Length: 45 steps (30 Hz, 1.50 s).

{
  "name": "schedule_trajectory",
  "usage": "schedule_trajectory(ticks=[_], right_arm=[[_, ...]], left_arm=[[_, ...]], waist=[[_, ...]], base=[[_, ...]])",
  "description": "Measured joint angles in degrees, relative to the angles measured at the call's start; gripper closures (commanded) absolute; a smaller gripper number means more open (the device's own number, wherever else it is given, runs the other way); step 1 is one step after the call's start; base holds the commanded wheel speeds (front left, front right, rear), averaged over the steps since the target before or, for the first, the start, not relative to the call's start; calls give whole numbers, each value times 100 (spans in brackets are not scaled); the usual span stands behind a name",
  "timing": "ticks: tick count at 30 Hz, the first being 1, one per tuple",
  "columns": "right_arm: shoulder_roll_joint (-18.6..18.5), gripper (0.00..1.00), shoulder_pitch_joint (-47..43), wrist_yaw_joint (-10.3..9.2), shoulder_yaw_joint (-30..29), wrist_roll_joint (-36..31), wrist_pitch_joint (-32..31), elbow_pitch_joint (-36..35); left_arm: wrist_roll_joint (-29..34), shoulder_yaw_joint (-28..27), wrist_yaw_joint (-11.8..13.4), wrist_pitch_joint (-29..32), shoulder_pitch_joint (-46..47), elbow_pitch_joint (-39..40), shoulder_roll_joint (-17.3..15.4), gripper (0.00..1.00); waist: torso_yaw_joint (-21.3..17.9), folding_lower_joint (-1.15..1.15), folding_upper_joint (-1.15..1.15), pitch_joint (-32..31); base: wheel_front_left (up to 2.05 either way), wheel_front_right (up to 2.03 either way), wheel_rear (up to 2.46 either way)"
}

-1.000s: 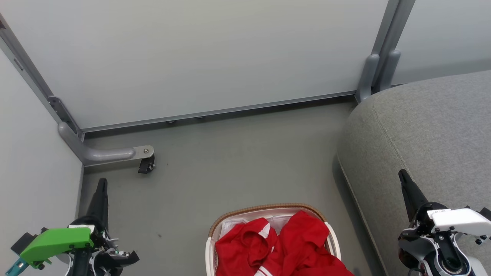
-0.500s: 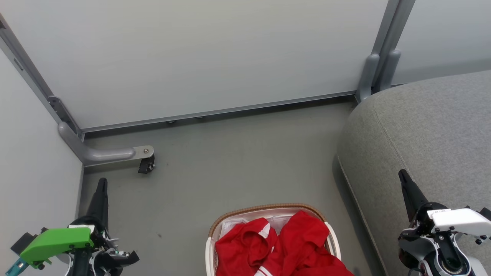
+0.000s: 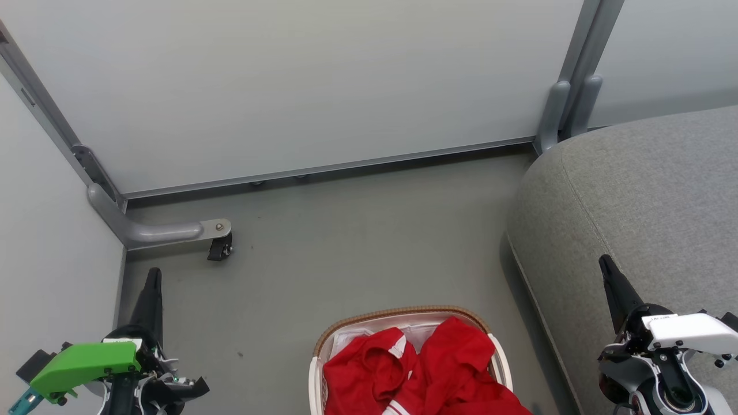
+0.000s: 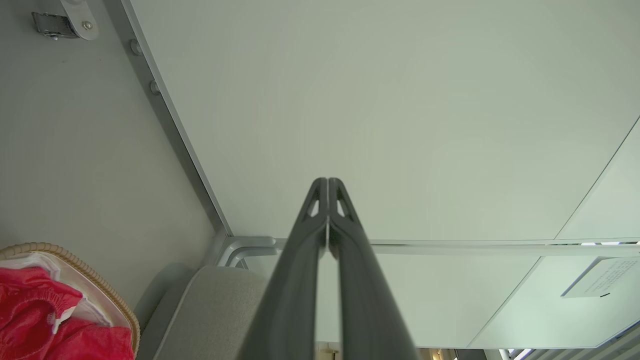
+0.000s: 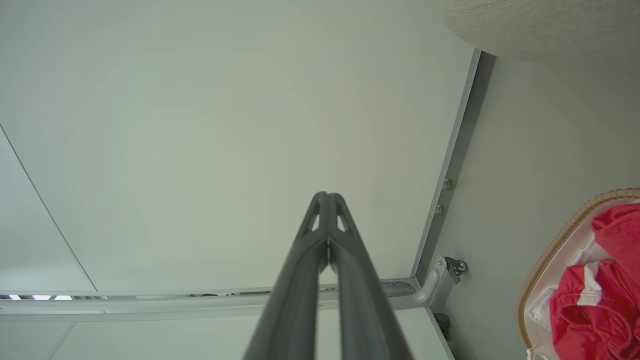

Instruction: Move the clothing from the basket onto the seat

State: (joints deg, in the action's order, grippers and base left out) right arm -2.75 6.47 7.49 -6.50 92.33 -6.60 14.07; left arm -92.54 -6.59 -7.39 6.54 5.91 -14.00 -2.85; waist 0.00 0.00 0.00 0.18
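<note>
A robot's two arms hang idle over a laundry job not yet begun. From the head camera, the red clothing (image 3: 426, 369) with white trim lies heaped in the basket (image 3: 398, 312) at the bottom centre of the grey floor (image 3: 357, 242). It looks like two garments side by side, though the frame edge cuts them off. The grey seat (image 3: 646, 196) rises just to the basket's right and is bare of laundry.

The left gripper (image 3: 153, 279) hangs at lower left near a side panel, well apart from the basket. The right gripper (image 3: 608, 271) hangs at lower right in front of the seat's cushion. From this angle each shows as a single dark spike.

The wrist cameras settle the matter: on each arm the two long fingers (image 4: 345, 235) are pressed together at the tips and grip nothing. The left wrist view also takes in a white notice (image 4: 600, 277) on a far panel, its print too small to read. The right wrist view catches the castor (image 5: 456, 266) under a partition foot, with the basket's woven rim and a white-striped fold of red at its right edge.
</note>
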Motion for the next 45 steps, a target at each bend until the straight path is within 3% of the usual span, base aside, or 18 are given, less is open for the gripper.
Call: schedule_trajectory(ticks=[6, 7, 14, 29, 45], right_arm=[[0, 100, 0, -1, 0, 0, 0, 0], [4, 0, -2, -1, 1, -1, 0, 12], [118, 0, -197, -2, 24, -5, 12, 320], [113, 0, -240, -2, 35, -476, 421, 304], [92, 0, -247, -2, -68, -2256, 809, -26]], left_arm=[[0, 0, 0, 0, 0, 0, 0, 100], [0, 0, 1, 0, -4, -10, 2, 0], [-2, 63, 16, -18, -274, -327, 66, 0], [349, 460, 16, -431, -289, -240, 66, 0], [1823, 660, 91, -817, -272, 104, 60, 0]], waist=[[0, 0, 0, 0], [0, 0, 0, 0], [0, 0, 0, 2], [8, 0, 0, -8], [15, 0, 0, 0]], base=[[0, 0, 0], [0, 0, 0], [0, 0, 0], [0, 0, 0], [0, 0, 0]])
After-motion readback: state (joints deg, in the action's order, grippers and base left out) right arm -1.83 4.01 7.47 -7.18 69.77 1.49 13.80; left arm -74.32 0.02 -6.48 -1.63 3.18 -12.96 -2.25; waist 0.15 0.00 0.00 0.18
